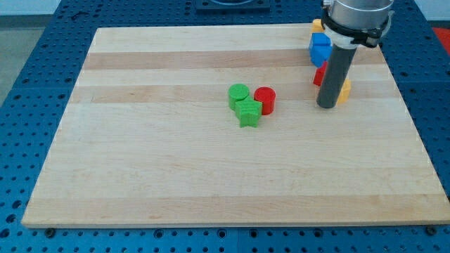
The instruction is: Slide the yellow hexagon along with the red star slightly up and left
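Touching yellow hexagon [344, 91] w/ my tip [327, 106] — near board [211, 176] right edge

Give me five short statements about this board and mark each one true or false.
1. My tip rests beside the yellow block. True.
2. The red cylinder sits alone, far from other blocks. False: it touches the green star, beside the green cylinder.
3. Blue blocks lie near the view's top right. True.
4. The green pieces are at the view's bottom left corner. False: they are near the middle.
5. A red block peeks out behind the rod. True.
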You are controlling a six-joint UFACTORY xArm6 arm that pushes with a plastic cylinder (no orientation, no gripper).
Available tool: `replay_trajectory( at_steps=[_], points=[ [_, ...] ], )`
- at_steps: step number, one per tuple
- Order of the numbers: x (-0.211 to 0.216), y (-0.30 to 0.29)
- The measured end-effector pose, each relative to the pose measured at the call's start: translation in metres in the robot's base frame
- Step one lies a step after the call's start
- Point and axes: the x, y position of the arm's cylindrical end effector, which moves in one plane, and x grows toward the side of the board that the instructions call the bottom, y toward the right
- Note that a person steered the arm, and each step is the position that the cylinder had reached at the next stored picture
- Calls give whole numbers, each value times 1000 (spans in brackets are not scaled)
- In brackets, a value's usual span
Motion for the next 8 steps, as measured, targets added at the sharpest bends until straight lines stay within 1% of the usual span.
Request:
replay_trajectory(
  at_steps=[1,2,3,6,7,8],
  points=[
    [0,63],
    [-1,112],
    [-20,97],
    [-28,-11],
    [-36,-10],
    [-57,-8]
  ],
)
